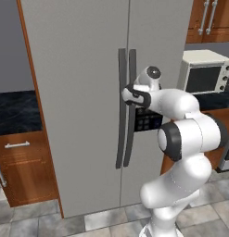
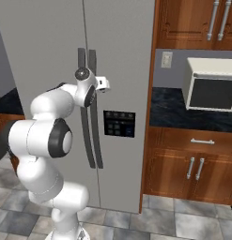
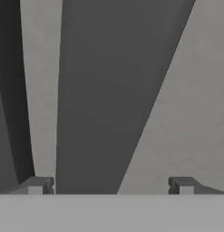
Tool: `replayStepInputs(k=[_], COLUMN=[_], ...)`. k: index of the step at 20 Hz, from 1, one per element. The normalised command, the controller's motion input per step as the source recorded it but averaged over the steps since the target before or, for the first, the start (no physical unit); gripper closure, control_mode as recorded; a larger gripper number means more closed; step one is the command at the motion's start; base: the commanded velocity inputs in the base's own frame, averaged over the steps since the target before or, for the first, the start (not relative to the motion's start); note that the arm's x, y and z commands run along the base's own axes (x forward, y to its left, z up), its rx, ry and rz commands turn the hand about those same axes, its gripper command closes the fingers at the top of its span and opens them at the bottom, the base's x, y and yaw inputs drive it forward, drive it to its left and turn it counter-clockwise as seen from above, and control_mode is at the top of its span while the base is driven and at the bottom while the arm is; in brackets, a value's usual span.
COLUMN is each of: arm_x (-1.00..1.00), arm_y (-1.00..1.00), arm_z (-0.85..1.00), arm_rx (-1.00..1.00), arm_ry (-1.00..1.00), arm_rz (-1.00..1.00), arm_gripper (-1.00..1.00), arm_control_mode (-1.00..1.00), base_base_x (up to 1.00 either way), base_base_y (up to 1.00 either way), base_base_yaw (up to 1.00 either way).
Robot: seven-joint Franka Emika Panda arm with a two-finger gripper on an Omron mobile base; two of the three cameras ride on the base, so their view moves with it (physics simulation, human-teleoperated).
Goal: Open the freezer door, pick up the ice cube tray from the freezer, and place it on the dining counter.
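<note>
We see the freezer [image 1: 83,115] standing closed, two tall light-grey panels meeting at a centre seam with a pair of slim dark handles side by side. Our gripper [image 3: 111,186] is at those handles, about their upper third, with its fingertips [image 3: 38,185] spread wide. In the hand view a broad dark handle [image 3: 104,99] fills the space between the tips, and a second dark handle [image 3: 11,90] runs along the left edge. We judge the wide bar to be the handle of the freezer door [image 1: 79,69], the panel right of the seam, though from so close we cannot be sure which handle it is, nor whether the fingers touch it. The door lies flush with its neighbour. To the right of the freezer, a pale microwave [image 2: 211,89] sits on a black-topped wall counter [image 2: 183,110] over wooden cabinets [image 2: 188,168].
</note>
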Motion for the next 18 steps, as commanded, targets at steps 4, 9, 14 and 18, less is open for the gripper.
replayStepInputs(k=[4,9,14,18], arm_x=[0.46,0.35,0.1,0.05], arm_y=[0.0,0.12,0.25,0.3], arm_z=[-0.14,-0.28,-0.42,-0.22], arm_rx=[0.1,0.11,0.17,0.16], arm_ry=[0.0,-0.05,0.0,0.0], arm_rz=[0.0,0.0,0.0,0.0], arm_gripper=[-1.0,-1.0,-1.0,-1.0], arm_control_mode=[-1.0,-1.0,-1.0,-1.0], base_base_x=[0.0,0.0,0.0,0.0], base_base_y=[0.0,0.0,0.0,0.0], base_base_yaw=[0.0,0.0,0.0,0.0])
